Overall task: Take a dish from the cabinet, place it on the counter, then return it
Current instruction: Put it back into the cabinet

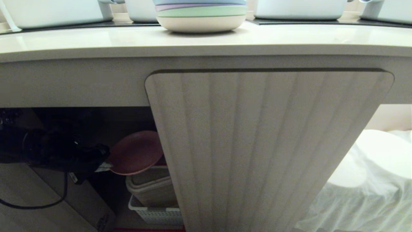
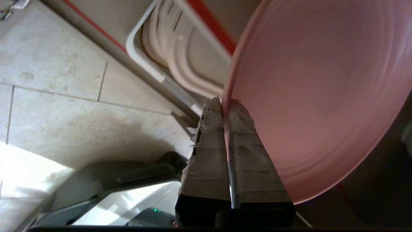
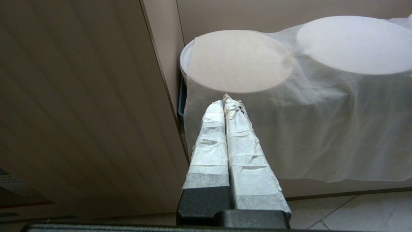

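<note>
The pink dish (image 1: 135, 153) hangs tilted in the dark cabinet opening, left of the ribbed cabinet door (image 1: 264, 151). My left gripper (image 1: 104, 167) is shut on the dish's rim; in the left wrist view its taped fingers (image 2: 206, 154) pinch the edge of the dish (image 2: 322, 96). The gripper (image 2: 225, 103) holds it above beige tubs in a white basket (image 2: 180, 54). The cream counter (image 1: 96, 42) runs across the top of the head view. My right gripper (image 3: 227, 100) is shut on nothing, parked low beside the door (image 3: 80, 106).
A stack of pastel plates (image 1: 201, 14) and white pots (image 1: 58, 11) stand on the counter. Beige tubs (image 1: 151, 187) sit in a white basket (image 1: 154, 214) under the dish. White discs under cloth (image 3: 238, 61) fill the recess at the right. Tiled floor (image 2: 58, 96) lies below.
</note>
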Motion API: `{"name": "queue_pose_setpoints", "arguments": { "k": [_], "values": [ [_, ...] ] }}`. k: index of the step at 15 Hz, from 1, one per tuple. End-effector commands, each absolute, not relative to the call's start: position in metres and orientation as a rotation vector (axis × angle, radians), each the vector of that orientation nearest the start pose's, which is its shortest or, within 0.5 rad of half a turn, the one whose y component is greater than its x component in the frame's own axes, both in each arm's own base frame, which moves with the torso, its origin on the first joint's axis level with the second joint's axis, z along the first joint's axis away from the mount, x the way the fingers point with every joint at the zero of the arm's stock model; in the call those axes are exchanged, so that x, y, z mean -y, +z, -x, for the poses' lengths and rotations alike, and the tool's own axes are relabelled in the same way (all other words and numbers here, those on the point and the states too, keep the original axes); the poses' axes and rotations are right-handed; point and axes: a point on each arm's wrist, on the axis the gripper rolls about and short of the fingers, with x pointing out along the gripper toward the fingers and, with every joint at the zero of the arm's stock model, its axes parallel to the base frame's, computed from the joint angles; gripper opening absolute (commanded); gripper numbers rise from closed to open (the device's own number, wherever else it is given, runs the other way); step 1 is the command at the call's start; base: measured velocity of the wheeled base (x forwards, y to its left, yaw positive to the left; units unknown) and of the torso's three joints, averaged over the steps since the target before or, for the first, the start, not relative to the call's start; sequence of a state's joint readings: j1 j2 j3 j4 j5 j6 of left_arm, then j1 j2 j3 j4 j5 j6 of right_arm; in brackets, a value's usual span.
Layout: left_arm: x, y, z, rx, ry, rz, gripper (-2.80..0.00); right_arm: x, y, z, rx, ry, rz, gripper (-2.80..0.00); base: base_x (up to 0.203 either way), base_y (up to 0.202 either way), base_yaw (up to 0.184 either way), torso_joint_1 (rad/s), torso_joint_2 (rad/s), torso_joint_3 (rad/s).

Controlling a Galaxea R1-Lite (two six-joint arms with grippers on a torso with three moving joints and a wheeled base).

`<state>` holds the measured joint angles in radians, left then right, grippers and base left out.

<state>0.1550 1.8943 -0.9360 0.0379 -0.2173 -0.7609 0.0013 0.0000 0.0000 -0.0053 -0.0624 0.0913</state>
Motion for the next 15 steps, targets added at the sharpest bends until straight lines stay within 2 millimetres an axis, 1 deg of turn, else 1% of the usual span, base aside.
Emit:
{"name": "queue_pose_setpoints", "arguments": {
  "k": [1, 9, 15],
  "values": [
    [-0.042, 0.098, -0.315, -0.965, 0.320, 0.883, -2.80, 0.001, 0.076, 0.023, 0.009, -0.061, -0.092, -2.80, 0.000, 0.000, 0.000, 0.000, 0.00, 0.000],
    [-0.042, 0.094, -0.321, -0.952, 0.383, 0.907, -2.80, 0.001, 0.076, 0.023, 0.010, -0.061, -0.092, -2.80, 0.000, 0.000, 0.000, 0.000, 0.00, 0.000],
    [-0.042, 0.096, -0.331, -0.878, 0.379, 0.937, -2.80, 0.001, 0.076, 0.023, 0.009, -0.061, -0.092, -2.80, 0.000, 0.000, 0.000, 0.000, 0.00, 0.000]
  ]
}}
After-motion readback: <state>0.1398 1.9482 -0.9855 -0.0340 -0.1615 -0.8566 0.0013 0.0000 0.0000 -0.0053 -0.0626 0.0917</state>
